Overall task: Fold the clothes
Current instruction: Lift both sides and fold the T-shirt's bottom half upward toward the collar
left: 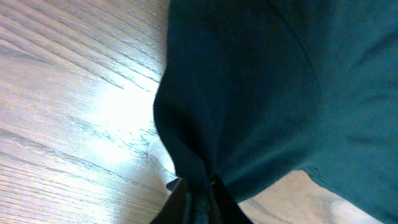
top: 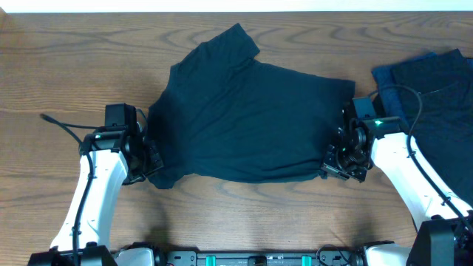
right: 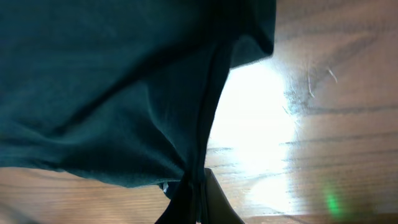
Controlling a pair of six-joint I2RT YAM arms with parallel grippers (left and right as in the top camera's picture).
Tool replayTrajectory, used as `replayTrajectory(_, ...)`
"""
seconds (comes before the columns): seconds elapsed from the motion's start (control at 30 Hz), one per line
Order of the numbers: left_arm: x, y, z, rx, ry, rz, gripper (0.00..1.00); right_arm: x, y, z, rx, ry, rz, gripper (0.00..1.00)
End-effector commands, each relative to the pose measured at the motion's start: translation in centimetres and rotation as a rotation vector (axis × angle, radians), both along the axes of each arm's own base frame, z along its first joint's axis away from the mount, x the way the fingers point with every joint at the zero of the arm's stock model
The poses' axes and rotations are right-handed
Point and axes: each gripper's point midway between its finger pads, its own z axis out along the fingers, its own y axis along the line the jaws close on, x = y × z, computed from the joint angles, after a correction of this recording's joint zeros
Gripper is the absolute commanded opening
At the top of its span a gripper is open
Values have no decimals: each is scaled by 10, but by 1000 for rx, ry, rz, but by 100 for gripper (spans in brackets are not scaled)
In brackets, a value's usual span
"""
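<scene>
I've got the dark tee (top: pixel 251 118) spread flat mid-table (top: pixel 74 59), L gripper (top: pixel 153 159) clenched on its near-left corner, R gripper (top: pixel 330 161) pinching the near-right hem, w/ more dark clothes (top: pixel 440 81) far right, seemingly atop a blue piece (top: pixel 383 74).

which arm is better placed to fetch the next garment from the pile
Right: the pile lies beside the right pincer, far from the left pincer. Both are shut on the shirt now, though.

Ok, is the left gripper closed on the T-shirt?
Yes, the cloth of the T-shirt gathers into a tight bunch pinched in the left gripper.
</scene>
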Motion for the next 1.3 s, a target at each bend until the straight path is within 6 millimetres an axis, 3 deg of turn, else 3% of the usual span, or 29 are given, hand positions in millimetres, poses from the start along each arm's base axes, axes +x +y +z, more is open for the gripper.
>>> replayTrajectory(0.0,7,-3,10,-17,-33,7,6,12,-3,11,0,-52,1,1)
replayTrajectory(0.13,25,-1,29,-14,-94,21,6,19,-6,14,3,-75,-18,1)
replayTrajectory(0.33,64,0,74,-7,-241,26,6,30,-17,18,13,-102,-70,1)
replayTrajectory(0.47,84,-9,88,-11,-324,7,6,43,-18,21,39,-152,-86,1)
replayTrajectory(0.6,104,-23,86,-27,-372,-9,6,58,-17,23,48,-211,-99,1)
replayTrajectory(0.8,141,-41,70,-39,-430,-51,6,76,-33,22,-18,-274,-140,1)
replayTrajectory(1.0,163,-45,47,-41,-432,-57,6,92,-34,5,-24,-279,-149,1)
replayTrajectory(1.27,182,-46,56,-40,-507,-66,6,114,-36,-18,-32,-298,-157,1)
